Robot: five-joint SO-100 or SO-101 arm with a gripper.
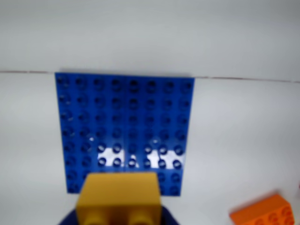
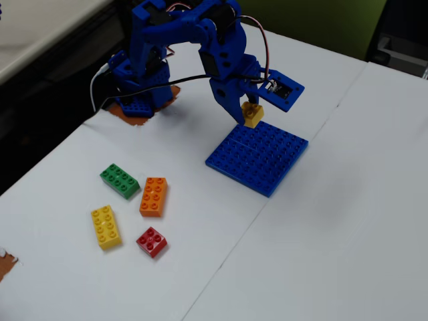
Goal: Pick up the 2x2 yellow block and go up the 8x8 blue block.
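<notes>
My gripper (image 2: 251, 114) is shut on the 2x2 yellow block (image 2: 253, 114) and holds it just above the near-arm edge of the 8x8 blue block (image 2: 257, 157), not touching it. In the wrist view the yellow block (image 1: 118, 197) fills the bottom centre with its studs toward the camera, between blue fingers (image 1: 70, 219), and the blue baseplate (image 1: 124, 124) lies flat on the white table beyond it.
On the table's left in the fixed view lie a green brick (image 2: 120, 181), an orange brick (image 2: 154, 196), a longer yellow brick (image 2: 105, 227) and a red brick (image 2: 152, 241). The orange brick also shows in the wrist view (image 1: 265, 213). The arm's base (image 2: 137, 87) stands at the back.
</notes>
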